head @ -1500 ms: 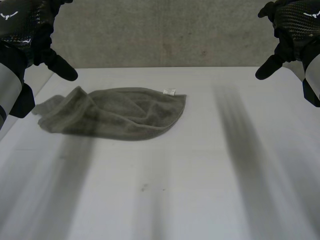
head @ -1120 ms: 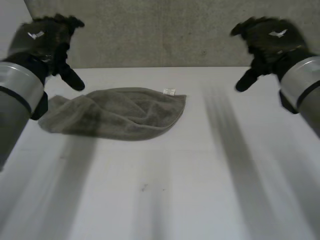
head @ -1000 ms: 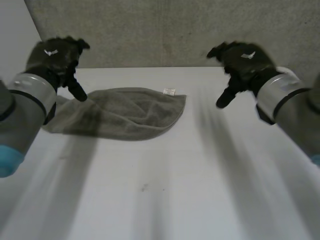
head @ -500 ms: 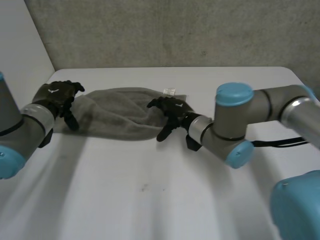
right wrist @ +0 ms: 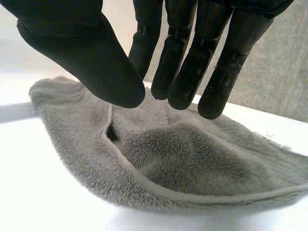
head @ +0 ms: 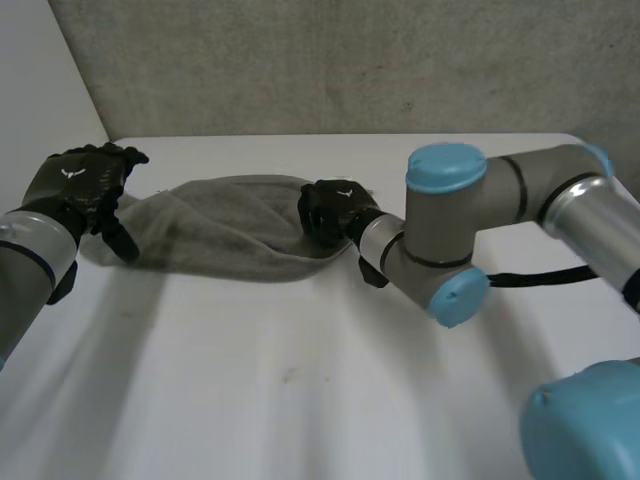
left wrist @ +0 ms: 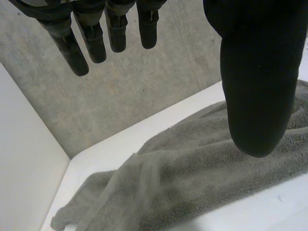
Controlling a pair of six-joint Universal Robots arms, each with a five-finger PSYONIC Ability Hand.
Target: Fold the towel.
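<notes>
Your hands have come down from high above to the towel (head: 225,225), which lies rumpled and unfolded on the table (head: 300,380). The left hand (head: 80,185) is now at the towel's left end and the right hand (head: 328,208) at its right end. Both are spread, thumb held apart from straight fingers, pinching no cloth, so I'd judge the reach finished and grasping both ends your next step.
</notes>
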